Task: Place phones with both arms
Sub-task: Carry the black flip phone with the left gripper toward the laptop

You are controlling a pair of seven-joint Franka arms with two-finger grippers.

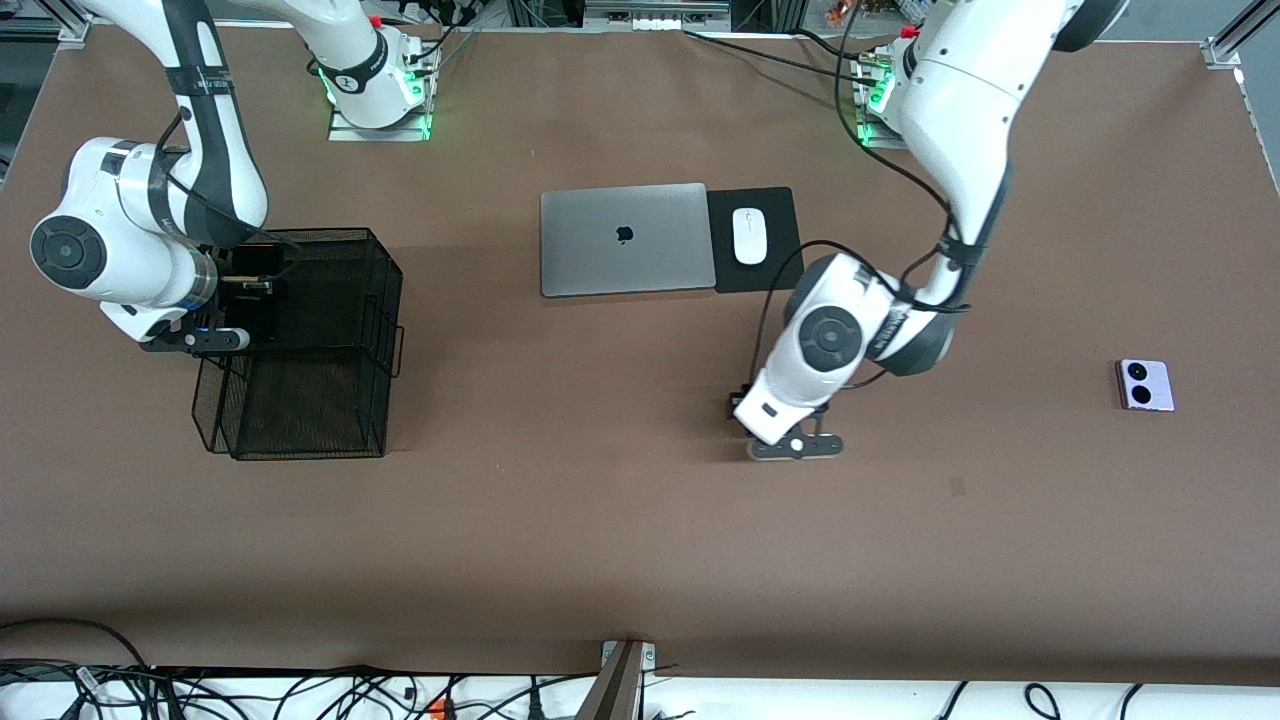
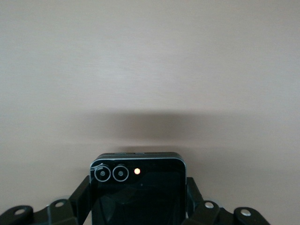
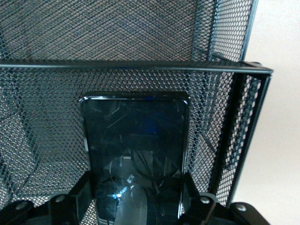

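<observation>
- Brown matte table (image 1: 600,520) fills the front view, with two white robot arms reaching over it from their bases along the top edge.
- A black wire-mesh organiser (image 1: 310,350) stands toward the right arm's end of the table, with an upper basket and a lower tray.
- The right gripper (image 3: 136,206) is at the organiser's upper basket, clamped on the long black phone (image 3: 136,150). The right wrist view shows the phone's glossy slab held between the fingers, surrounded by mesh walls, so it appears to be partly inside the basket but not released.
- The left gripper (image 2: 138,211) is low over bare table, nearer the front camera than the silver laptop (image 1: 623,238). It is clamped on the small squarish black phone (image 2: 138,190), whose two camera rings show in the left wrist view.
- The lavender-white phone (image 1: 1144,384), with two black circles, lies flat and untouched toward the left arm's end of the table, well apart from both grippers.
- A white mouse (image 1: 748,236) rests on a black pad (image 1: 775,270) just beside the closed laptop.
- Judged from this: no phone is visibly set down in the organiser. One is being delivered, one is gripped far from the organiser, and the third has yet to be picked up.
</observation>
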